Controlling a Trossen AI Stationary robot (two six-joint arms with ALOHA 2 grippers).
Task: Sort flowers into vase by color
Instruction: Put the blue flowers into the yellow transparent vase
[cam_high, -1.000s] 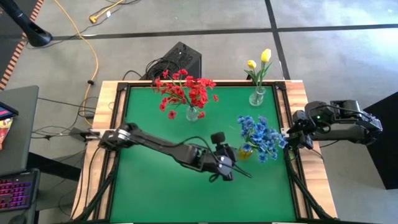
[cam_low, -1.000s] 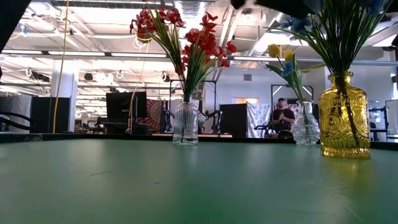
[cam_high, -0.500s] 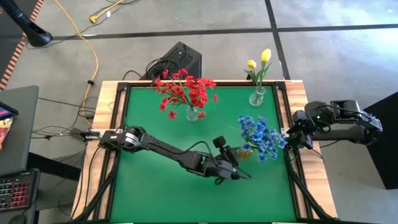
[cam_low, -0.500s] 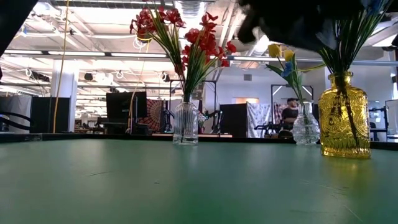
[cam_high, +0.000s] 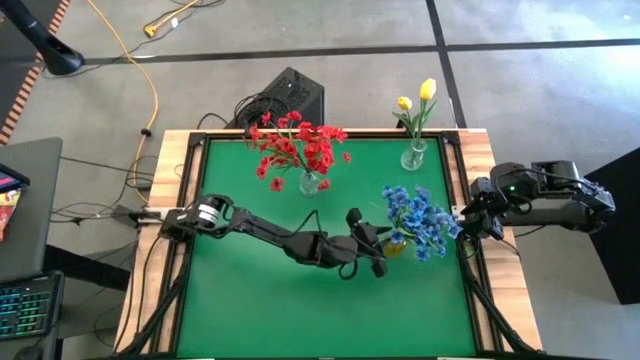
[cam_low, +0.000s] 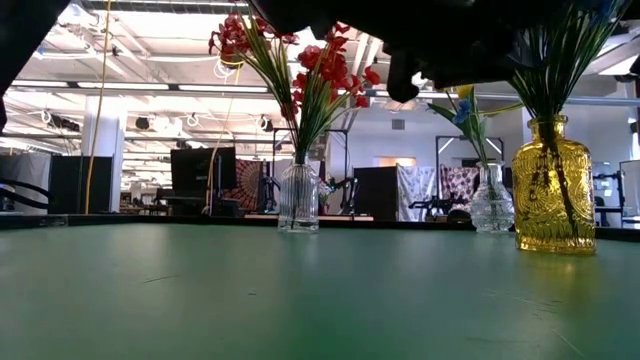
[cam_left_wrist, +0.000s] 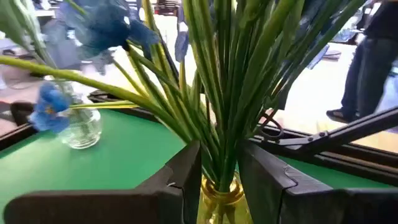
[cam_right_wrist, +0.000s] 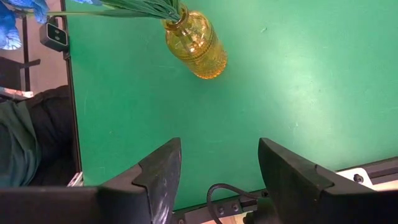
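Observation:
A yellow glass vase (cam_high: 393, 243) stands right of the table's middle and holds the blue flowers (cam_high: 418, 218). My left gripper (cam_left_wrist: 219, 155) reaches level to it from the table's left and is part open around their green stems just above the vase's neck (cam_left_wrist: 217, 198). The red flowers (cam_high: 297, 148) stand in a clear ribbed vase (cam_low: 298, 198) at the far middle. The yellow flowers (cam_high: 418, 100) stand in a small clear vase (cam_high: 413, 155) at the far right. My right gripper (cam_right_wrist: 217, 155) waits open at the table's right edge. My left gripper has the bunch of green stems (cam_left_wrist: 219, 134) between its two fingers, just above the yellow vase's neck. The fingers come level from the table's left and lie across the upright stems. The stems' lower ends run down into the vase, which stands on the table.
The green mat (cam_high: 250, 300) lies bare on its near half and left side. A black raised frame (cam_high: 470, 290) runs round the table. Cables and a black box (cam_high: 290, 95) lie on the floor beyond the far edge.
My left gripper has come down and moved toward the yellow vase, to the right and a little toward the far edge. It has tipped from a downward slant to about level. In the low view its dark body has sunk into the top of the picture.

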